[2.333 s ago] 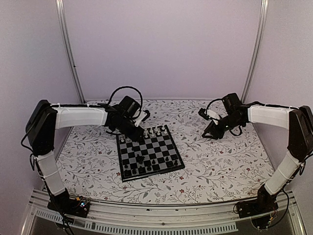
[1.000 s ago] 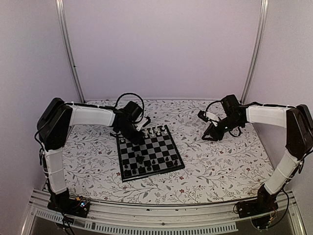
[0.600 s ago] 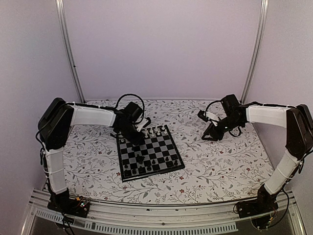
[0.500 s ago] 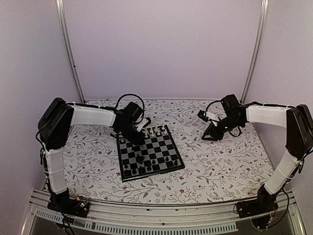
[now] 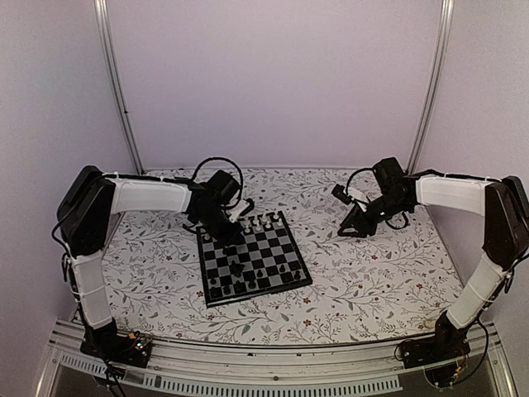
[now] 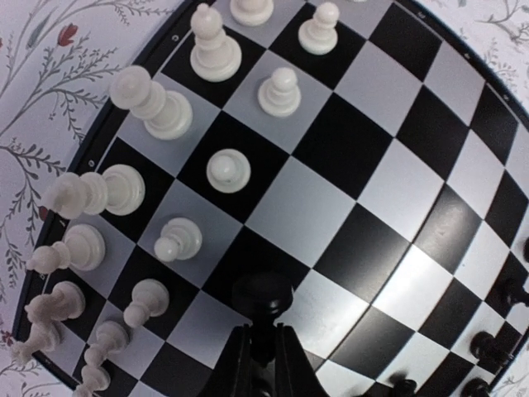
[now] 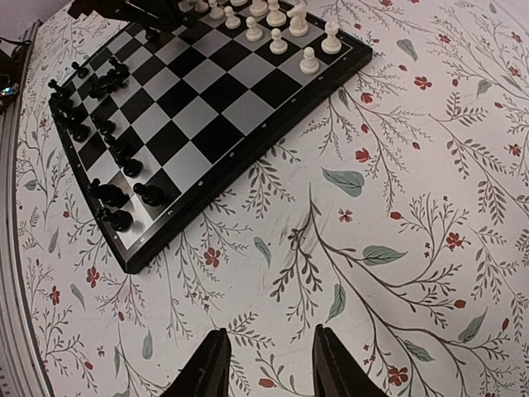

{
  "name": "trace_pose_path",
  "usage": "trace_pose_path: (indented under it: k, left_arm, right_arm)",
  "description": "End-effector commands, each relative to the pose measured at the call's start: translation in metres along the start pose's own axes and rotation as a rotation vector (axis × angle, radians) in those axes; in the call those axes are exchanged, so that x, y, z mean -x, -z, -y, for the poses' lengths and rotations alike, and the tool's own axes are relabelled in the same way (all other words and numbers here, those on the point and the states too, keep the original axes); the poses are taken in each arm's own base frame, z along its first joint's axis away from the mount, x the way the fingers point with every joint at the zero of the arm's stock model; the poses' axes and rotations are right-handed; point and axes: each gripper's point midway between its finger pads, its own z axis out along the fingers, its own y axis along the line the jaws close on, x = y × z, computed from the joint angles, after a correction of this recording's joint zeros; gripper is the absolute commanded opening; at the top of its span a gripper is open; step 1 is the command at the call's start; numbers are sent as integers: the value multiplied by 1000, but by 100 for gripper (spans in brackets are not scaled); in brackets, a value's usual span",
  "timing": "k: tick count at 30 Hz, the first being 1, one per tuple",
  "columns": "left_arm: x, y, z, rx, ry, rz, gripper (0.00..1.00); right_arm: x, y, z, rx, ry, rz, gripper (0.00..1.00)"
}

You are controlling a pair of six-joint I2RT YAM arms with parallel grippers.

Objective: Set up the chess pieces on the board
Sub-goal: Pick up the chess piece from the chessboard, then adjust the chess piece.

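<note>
The board (image 5: 258,294) lies at mid-table, with white chess pieces (image 5: 260,222) along its far rows and black chess pieces (image 5: 256,277) along the near rows. My left gripper (image 5: 227,233) is low over the board's far-left corner. In the left wrist view it (image 6: 263,335) is shut on the stem of a black pawn (image 6: 262,296), beside white pawns (image 6: 227,169). My right gripper (image 5: 351,227) hovers over the tablecloth to the right of the board. It (image 7: 264,343) stands open with nothing between its fingers.
The floral tabletop (image 5: 372,273) surrounds the board. In the right wrist view the board's border (image 7: 215,198) runs diagonally, with black pieces (image 7: 107,124) at left and white pieces (image 7: 281,25) at the top. Metal frame posts (image 5: 116,83) stand at the back.
The left jaws have narrowed onto the black pawn, and the left arm's elbow has shifted a little. The right gripper has drifted slightly left.
</note>
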Motion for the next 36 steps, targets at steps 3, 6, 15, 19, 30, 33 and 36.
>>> trace_pose_path:
  k: [3,6,15,19,30,33,36]
  left_arm:
    - [9,37,25,-95,-27,36,11]
    - [15,49,32,-128,-42,48,11]
    - [23,82,52,-236,-57,71,11]
    - [22,92,61,-296,-59,74,11]
    - [26,117,89,-475,-64,85,12]
    - [28,122,96,-522,-65,88,12]
    - [30,126,101,-556,-62,90,12]
  right_arm:
    - [47,13,-35,70,158,76,35]
    - [65,19,-44,41,259,72,36]
    - [115,20,-67,-93,587,38,37]
    - [125,2,-90,-87,707,-5,39]
    - [149,-51,-124,-208,942,-72,41]
    - [158,-60,-129,-237,977,-64,42]
    - [165,-68,-131,-269,996,-62,43]
